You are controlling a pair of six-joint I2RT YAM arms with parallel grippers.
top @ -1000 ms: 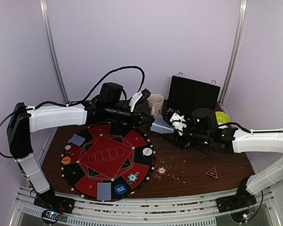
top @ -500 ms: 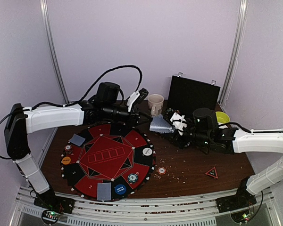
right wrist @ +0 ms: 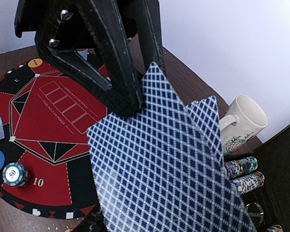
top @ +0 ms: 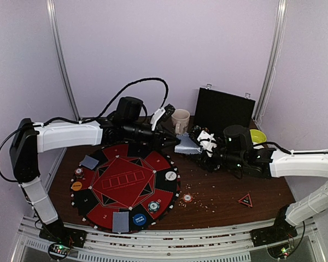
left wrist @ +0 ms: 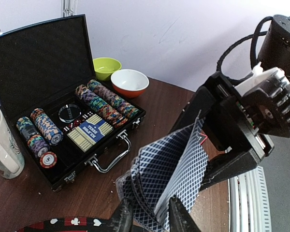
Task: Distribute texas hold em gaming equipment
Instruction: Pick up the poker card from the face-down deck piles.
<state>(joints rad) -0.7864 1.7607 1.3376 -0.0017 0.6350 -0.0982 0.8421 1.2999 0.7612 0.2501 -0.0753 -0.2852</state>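
My right gripper [top: 195, 146] is shut on a fanned deck of blue-backed playing cards [top: 185, 145], held above the table beside the round red and black poker mat [top: 106, 210]. In the right wrist view the cards [right wrist: 169, 164] hide its fingertips. My left gripper [top: 173, 142] has reached the deck; its fingers [left wrist: 123, 217] straddle the cards' edge [left wrist: 174, 174], jaws apart. On the mat lie two face-down cards [top: 89, 161] [top: 121, 221], chips [top: 153, 206] [top: 78, 173], and white [top: 170, 176], blue [top: 139, 220] and orange [top: 76, 186] buttons. One chip [top: 187, 197] lies off the mat.
An open black case [top: 224, 109] with chip rows [left wrist: 106, 104] stands at the back. A cream mug [top: 180, 120] stands left of it, with yellow-green [left wrist: 106, 67] and orange [left wrist: 129, 82] bowls to its right. A small red triangle [top: 245, 201] lies at the front right.
My left gripper has moved right and slightly down to the deck, and its fingers now straddle the cards. The right gripper has held the deck nearly still.
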